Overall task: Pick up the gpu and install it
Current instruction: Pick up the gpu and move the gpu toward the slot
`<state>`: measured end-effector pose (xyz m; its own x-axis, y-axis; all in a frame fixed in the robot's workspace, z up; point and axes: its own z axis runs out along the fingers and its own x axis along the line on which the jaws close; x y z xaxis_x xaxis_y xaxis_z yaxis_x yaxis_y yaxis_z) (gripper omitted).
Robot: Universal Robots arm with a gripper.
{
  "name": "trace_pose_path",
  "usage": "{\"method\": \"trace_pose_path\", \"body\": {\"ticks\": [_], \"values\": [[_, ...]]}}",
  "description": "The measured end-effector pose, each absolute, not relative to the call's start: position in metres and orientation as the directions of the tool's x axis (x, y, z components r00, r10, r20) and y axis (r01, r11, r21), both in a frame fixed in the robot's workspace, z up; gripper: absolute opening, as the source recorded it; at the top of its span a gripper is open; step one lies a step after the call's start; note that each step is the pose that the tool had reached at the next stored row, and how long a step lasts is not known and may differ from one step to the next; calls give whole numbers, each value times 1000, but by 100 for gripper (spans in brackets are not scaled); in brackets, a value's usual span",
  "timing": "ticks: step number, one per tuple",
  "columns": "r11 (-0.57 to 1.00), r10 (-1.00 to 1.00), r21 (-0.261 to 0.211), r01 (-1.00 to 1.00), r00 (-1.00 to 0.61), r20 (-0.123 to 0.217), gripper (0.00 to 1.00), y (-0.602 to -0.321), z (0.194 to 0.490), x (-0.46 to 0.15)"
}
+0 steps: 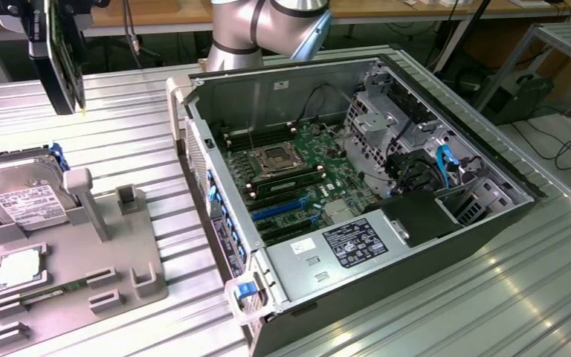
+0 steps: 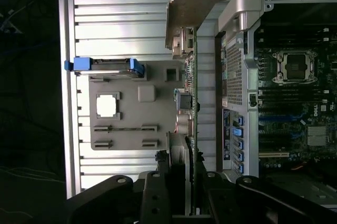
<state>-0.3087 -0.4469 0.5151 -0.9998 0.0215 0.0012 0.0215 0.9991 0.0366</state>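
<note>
The gpu [image 1: 68, 78] is a thin dark card that hangs upright in the air above the ribbed metal table, at the far corner on the exterior view's left. My gripper [image 1: 56, 41] is shut on its upper end. In the wrist view the gpu [image 2: 192, 92] runs edge-on as a narrow strip away from my gripper [image 2: 190, 167], and its pale metal bracket [image 2: 190, 2] is at the far end. The card is well off to the side of the open computer case [image 1: 228, 89]. The motherboard [image 1: 291, 175] with its blue slots [image 1: 280, 210] lies bare inside the case.
A grey fixture tray [image 1: 137, 245] at the exterior view's left carries a silver hard drive [image 1: 18, 195], a square chip [image 1: 20, 269] and a green memory stick [image 1: 53, 294]. The arm's base [image 1: 256, 30] stands behind the case. Drive cages and cables [image 1: 419, 160] crowd the case's right side.
</note>
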Motion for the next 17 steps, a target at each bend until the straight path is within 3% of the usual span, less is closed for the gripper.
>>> {"method": "trace_pose_path", "body": {"ticks": [17], "values": [[999, 22, 37, 22, -1000, 1, 28, -447, 515, -296]]}}
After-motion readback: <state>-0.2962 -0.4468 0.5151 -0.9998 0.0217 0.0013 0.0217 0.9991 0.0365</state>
